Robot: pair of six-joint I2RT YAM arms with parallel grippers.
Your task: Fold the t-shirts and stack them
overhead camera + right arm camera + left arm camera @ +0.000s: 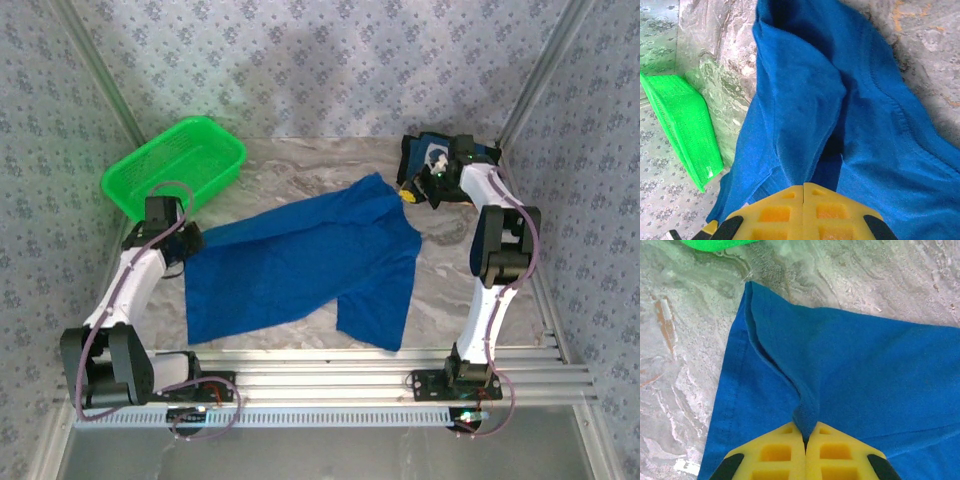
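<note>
Blue cloth, soft and limp, the royal blue t-shirt [300, 265] lies rumpled on the table [300, 170], left hand [806, 432] pinched tight on a left-edge fold, right hand [803, 187] clamped on a far-corner bunch, likely sagging unless held by hems.

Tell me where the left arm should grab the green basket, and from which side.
Take the green mesh basket by the rim of its long near wall, coming straight down with one finger inside and one outside. It sits open side up, and that thin upright wall faces the left gripper, which is shut on the blue t-shirt and would need to release it first.
</note>
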